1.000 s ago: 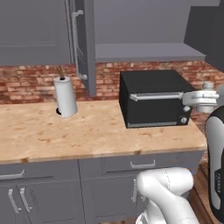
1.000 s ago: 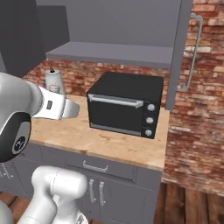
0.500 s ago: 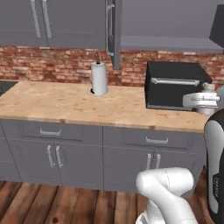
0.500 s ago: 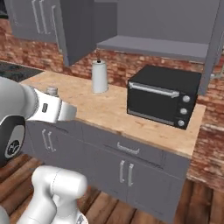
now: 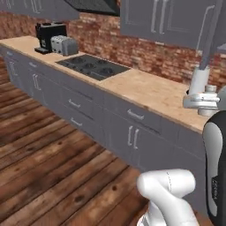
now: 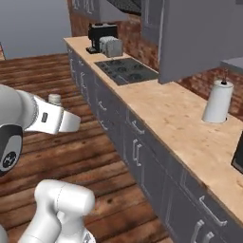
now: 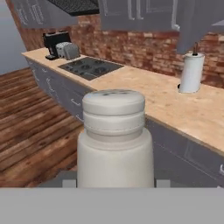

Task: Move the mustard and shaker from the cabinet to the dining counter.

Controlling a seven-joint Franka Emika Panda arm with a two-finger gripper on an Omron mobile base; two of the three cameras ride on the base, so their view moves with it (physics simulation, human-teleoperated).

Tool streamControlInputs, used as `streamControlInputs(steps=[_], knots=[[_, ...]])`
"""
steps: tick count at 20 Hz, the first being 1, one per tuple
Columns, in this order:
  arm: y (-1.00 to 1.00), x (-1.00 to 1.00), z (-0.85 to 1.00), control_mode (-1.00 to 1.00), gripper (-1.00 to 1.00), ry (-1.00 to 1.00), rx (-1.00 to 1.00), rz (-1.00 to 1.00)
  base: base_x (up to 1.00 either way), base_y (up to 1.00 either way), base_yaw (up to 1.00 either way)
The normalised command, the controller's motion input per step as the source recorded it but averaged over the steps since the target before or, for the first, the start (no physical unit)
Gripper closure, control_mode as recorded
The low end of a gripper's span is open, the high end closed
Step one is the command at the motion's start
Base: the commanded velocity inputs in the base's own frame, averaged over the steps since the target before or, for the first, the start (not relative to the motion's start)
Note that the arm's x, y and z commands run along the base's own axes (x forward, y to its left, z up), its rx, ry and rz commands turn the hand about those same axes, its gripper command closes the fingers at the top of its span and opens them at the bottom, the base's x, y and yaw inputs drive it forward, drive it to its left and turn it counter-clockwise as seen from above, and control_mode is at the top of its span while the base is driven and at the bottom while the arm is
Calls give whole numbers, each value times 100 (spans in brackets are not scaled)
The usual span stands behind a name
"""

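While upright, the shaker (image 7: 113, 140) sits gripped by the end effector (image 7: 113, 183).

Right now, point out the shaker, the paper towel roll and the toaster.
shaker (image 7: 113, 131), hand view, middle of its body.
paper towel roll (image 6: 217, 102), right base view, its white side.
toaster (image 5: 64, 45), left base view, its front face.

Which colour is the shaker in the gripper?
Pale grey-white shaker, best seen in the hand view.

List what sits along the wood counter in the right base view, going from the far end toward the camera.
Coffee machine → toaster → cooktop → paper towel roll.
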Motion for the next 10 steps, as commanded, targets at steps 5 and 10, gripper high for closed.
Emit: streamControlInputs(steps=[5,10], knots=[[0,0,0,100,100,0,0,0,-5,0,100],[0,0,0,100,100,0,0,0,-4,0,100]])
